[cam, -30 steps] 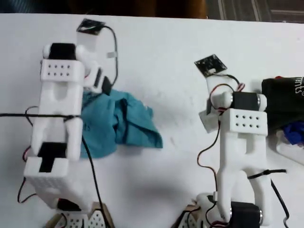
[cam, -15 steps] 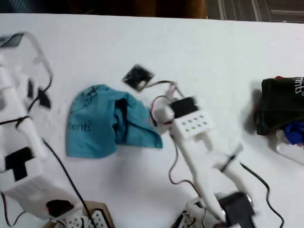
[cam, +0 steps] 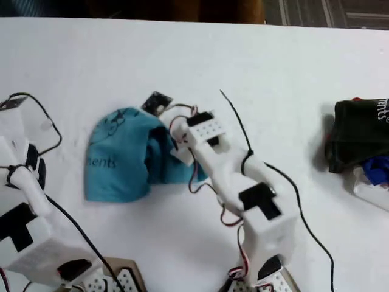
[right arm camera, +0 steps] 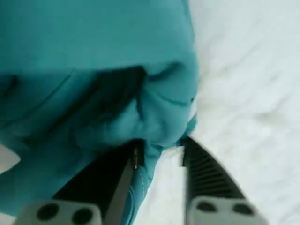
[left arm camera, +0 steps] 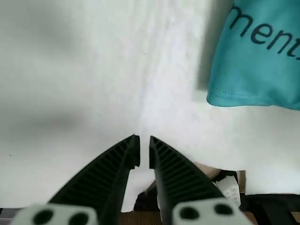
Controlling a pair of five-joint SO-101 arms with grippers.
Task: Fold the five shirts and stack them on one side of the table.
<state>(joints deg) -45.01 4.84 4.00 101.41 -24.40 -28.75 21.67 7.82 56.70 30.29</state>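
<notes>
"What is hard to see?"

"From above, the right arm [cam: 231,176] hides one edge of the teal shirt [cam: 121,155]. The dark shirt [cam: 358,137] is cut off at the side. A blue thing [cam: 378,167] next to it is cut off too, so I cannot name it."

"What do the grippers hold?"

"The right gripper [right arm camera: 159,152] has its fingers apart, with a fold of the teal shirt between them. The left gripper [left arm camera: 143,150] has its fingers almost together and holds nothing. It is over bare table, left of the teal shirt."

"Where is the teal shirt?"

"Crumpled on the white table [cam: 273,67], between the two arms. There is lots of bare table behind it, and more between it and the dark shirt."

"How many things?"

"Two arms, one teal shirt and one dark shirt, with a blue thing and a white thing next to it."
</notes>
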